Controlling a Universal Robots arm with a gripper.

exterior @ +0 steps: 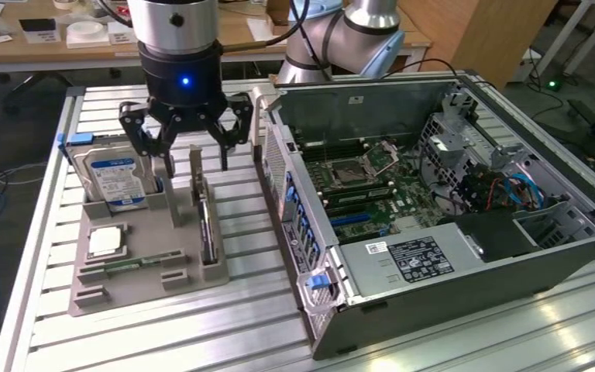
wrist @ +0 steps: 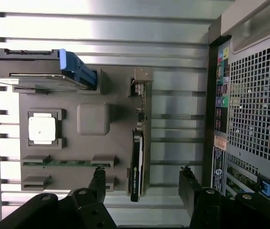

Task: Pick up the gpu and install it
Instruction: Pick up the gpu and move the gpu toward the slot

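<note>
On the slatted table [exterior: 256, 325] we see the gpu [exterior: 207, 232] standing edge-up in a grey tray [exterior: 142, 279] beneath the wide-open, empty gripper [exterior: 186, 161], its long axis across the jaws' closing line.

Open air above gpu [exterior: 205, 229]; my end effector [exterior: 185, 164] hangs there, jaws wide. Hard drive [exterior: 111, 180] upright nr one side, PC case [exterior: 280, 167] wall close on other, narrow desk [exterior: 251, 260] strip btwn.

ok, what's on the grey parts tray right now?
The grey parts tray holds an upright silver hard drive with blue-white label, a square silver processor chip, a narrow green memory stick, and the thin black gpu card on edge. Their undersides sit in slots, hidden.
</note>
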